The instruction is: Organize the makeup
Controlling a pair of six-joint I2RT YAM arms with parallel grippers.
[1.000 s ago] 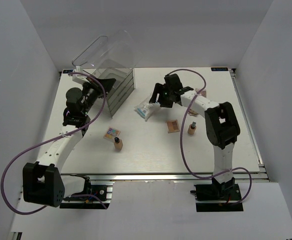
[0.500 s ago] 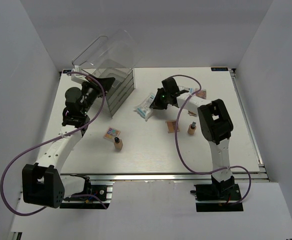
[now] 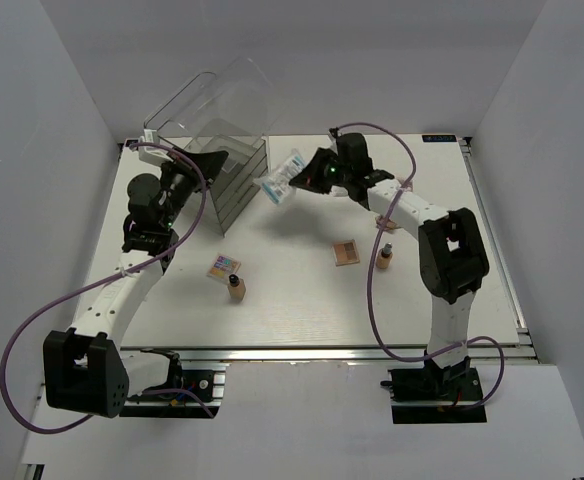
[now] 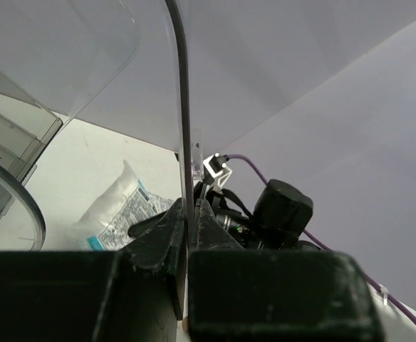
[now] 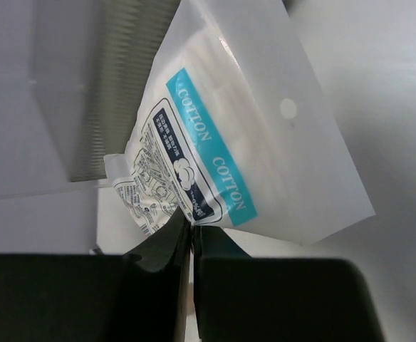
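My right gripper (image 3: 302, 180) (image 5: 191, 228) is shut on the lower edge of a clear packet (image 3: 282, 177) (image 5: 265, 142) of white cotton pads with a teal stripe. It holds the packet in the air beside the clear drawer box (image 3: 240, 170). The same packet (image 4: 119, 210) shows in the left wrist view. My left gripper (image 3: 179, 168) (image 4: 187, 208) is shut on the edge of the box's clear lid (image 3: 217, 100) (image 4: 181, 107), which stands raised. On the table lie a palette (image 3: 224, 266), a tan bottle (image 3: 236, 290), another palette (image 3: 346, 251) and a second bottle (image 3: 383, 257).
Another palette (image 3: 402, 186) lies partly behind the right forearm near the back right. White walls close in the table (image 3: 302, 300) on three sides. Purple cables loop from both arms.
My right gripper went from open to shut on the packet, then lifted it off the table and carried it back and left toward the box. The left arm has not moved.
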